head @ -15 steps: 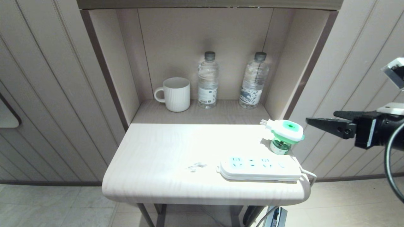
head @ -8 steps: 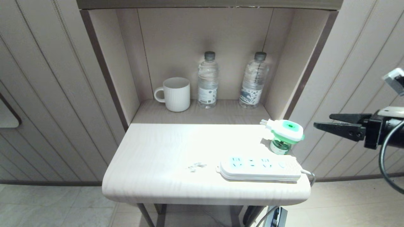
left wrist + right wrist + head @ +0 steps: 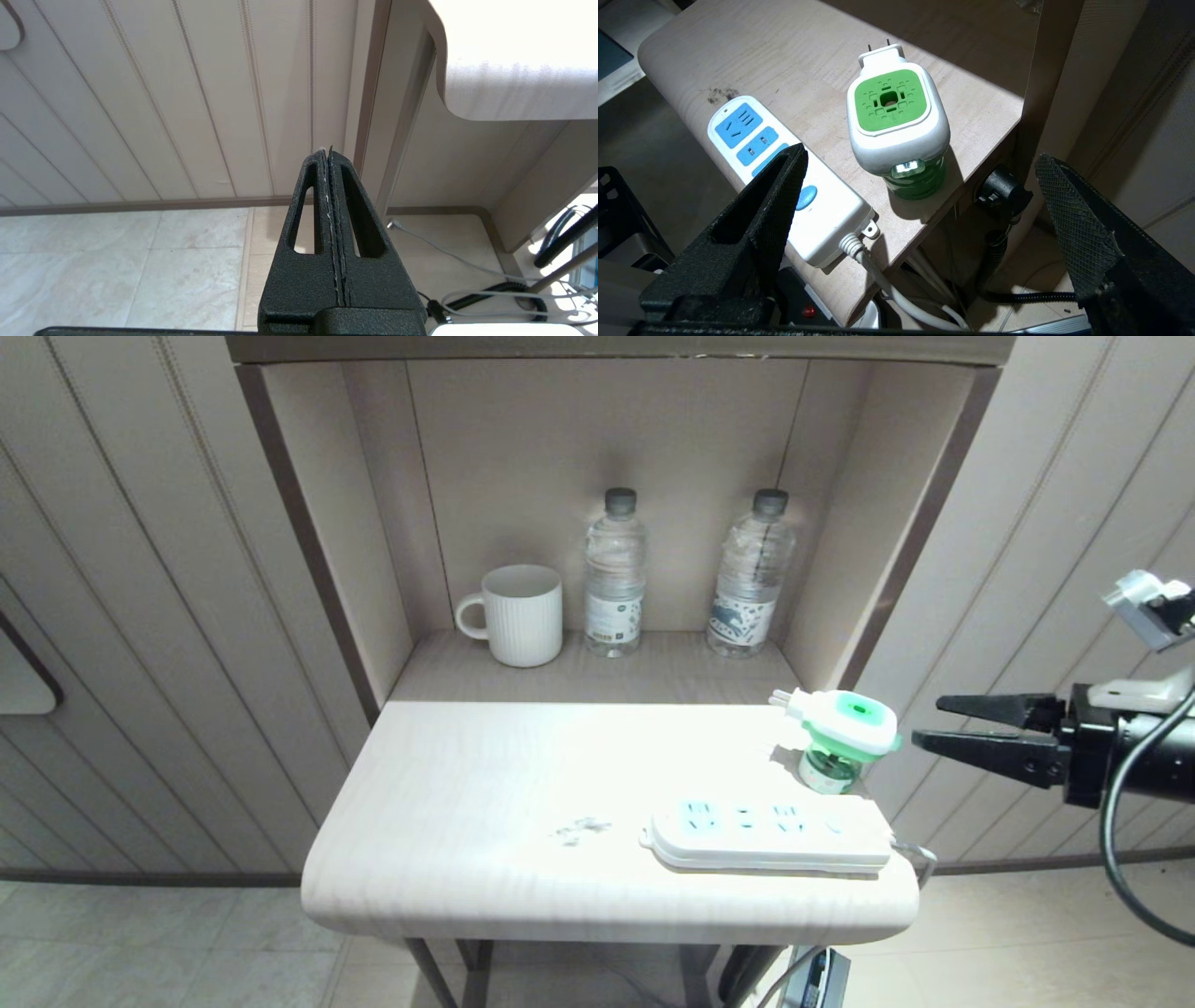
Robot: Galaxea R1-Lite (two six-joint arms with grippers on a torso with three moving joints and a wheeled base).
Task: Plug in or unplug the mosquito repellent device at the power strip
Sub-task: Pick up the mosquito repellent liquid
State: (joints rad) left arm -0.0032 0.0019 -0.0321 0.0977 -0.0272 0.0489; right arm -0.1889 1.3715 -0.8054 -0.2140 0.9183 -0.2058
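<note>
While the mosquito repellent device [image 3: 843, 737] stood unplugged on the table [image 3: 485, 821], just behind the power strip [image 3: 767, 835], the right gripper [image 3: 924, 723] hovered beside it with jaws wide apart. Well above the floor, the left gripper [image 3: 327, 151] was closed.

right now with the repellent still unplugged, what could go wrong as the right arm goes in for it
1. The mosquito repellent device stands on its small bottle near the table's right edge; a nudge from the right gripper, its jaws open, might tip it or push it off.
2. The power strip lies loose, so pushing the prongs in could slide it.
</note>
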